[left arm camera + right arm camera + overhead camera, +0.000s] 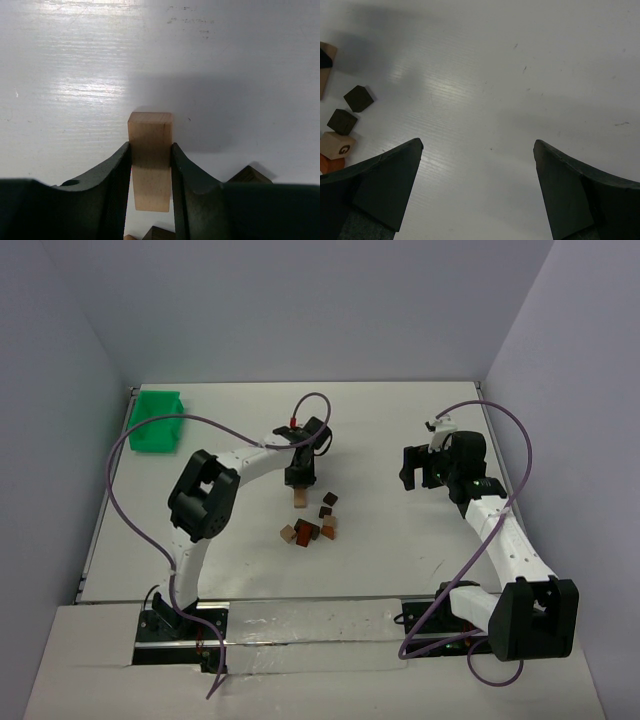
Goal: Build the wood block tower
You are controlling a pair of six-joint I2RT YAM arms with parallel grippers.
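Note:
My left gripper (298,480) is shut on a light tan wooden block (299,498), which it holds upright just behind the loose pile. In the left wrist view the block (150,145) sits squeezed between the two dark fingers (120,170); I cannot tell whether its far end touches the table. Several small blocks lie loose on the table: dark brown ones (330,499), a tan one (288,533) and a reddish-brown one (327,532). My right gripper (410,475) hangs open to the right of the pile, with only bare table between its fingertips (478,144).
A bright green tray (157,420) stands at the back left corner. The right wrist view catches two dark cubes (358,98) and a tan block marked G (337,145) at its left edge. Purple cables loop over both arms.

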